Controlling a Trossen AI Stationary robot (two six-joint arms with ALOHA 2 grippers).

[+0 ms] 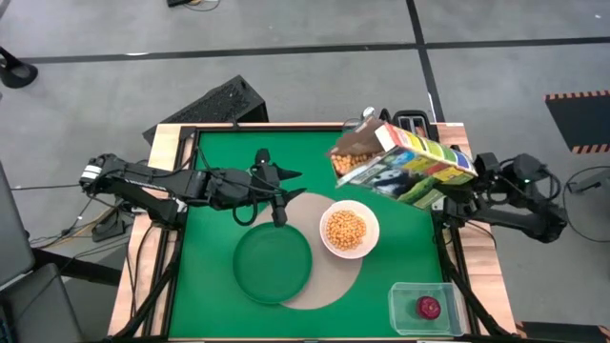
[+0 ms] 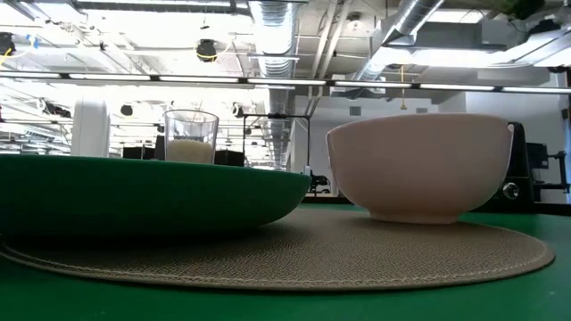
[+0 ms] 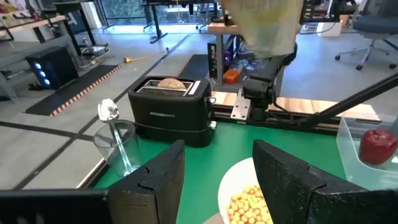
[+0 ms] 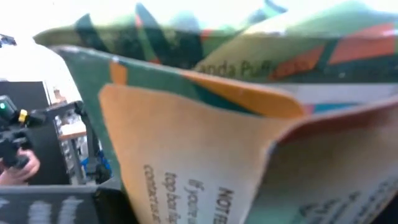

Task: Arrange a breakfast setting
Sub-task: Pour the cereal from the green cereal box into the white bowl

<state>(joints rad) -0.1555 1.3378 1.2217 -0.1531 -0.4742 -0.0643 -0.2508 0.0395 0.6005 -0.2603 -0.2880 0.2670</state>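
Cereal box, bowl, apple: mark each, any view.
cereal box (image 1: 419, 164), high view, printed side panel.
white bowl (image 1: 349, 229), high view, the cereal inside it.
red apple (image 3: 379, 147), left wrist view, front of its skin.

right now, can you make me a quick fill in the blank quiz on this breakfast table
1. The white bowl holds ____.
2. The red apple sits inside a clear ____.
3. The right hand holds the tilted ____ above the table.
4. The bowl and the dark green plate both rest on the round ____.

Missing words: cereal; container; cereal box; placemat
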